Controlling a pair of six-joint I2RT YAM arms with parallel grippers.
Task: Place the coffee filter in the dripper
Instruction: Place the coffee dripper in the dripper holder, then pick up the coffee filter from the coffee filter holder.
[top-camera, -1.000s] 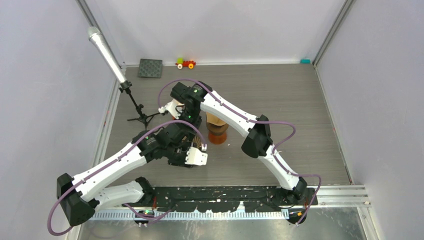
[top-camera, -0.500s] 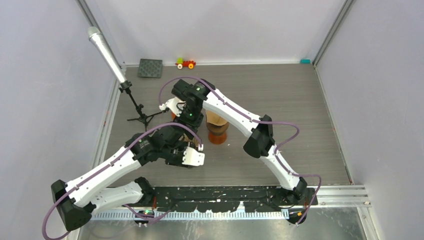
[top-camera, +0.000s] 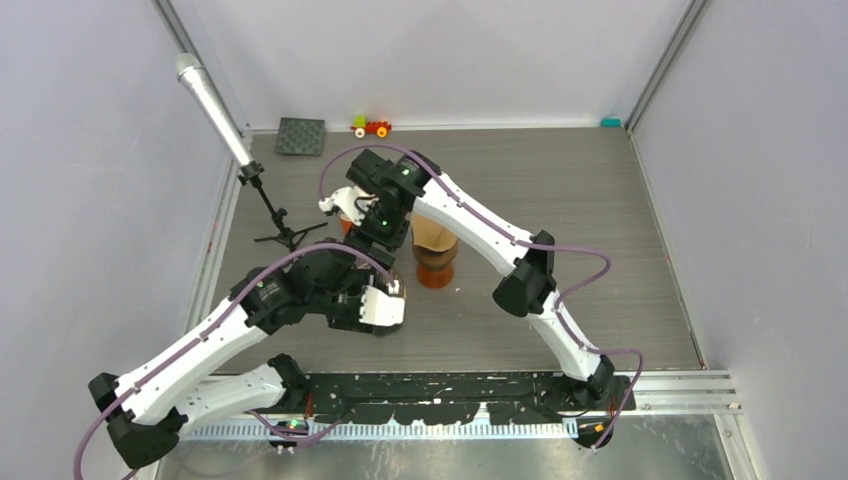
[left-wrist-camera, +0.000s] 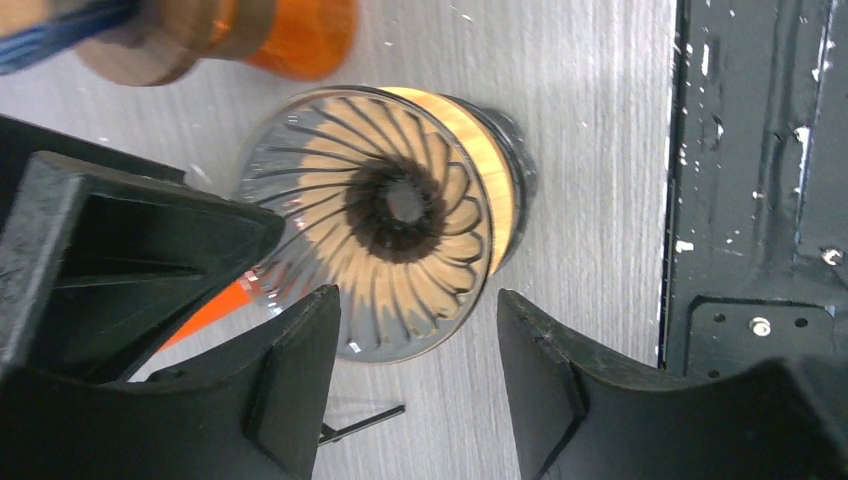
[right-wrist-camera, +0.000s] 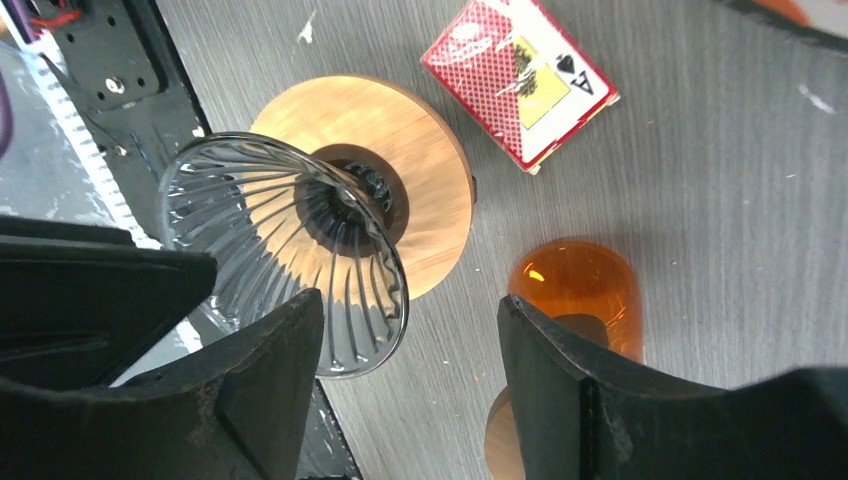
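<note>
The clear ribbed glass dripper stands on its round wooden base, and no paper is inside it. In the top view it is almost hidden between my two grippers. A tan coffee filter sits on top of an orange-and-wood stand just right of the dripper. My left gripper hovers over the dripper's near rim, open and holding nothing. My right gripper is also open and holds nothing, with the dripper by its left finger and the orange stand by its right.
A red playing-card box lies on the table beyond the dripper. A microphone on a small tripod stands at the left. A dark square mat and a small toy sit by the back wall. The black rail runs along the near edge.
Both grippers have opened wider. The left gripper has risen slightly, and the right wrist has lifted a little toward the back.
</note>
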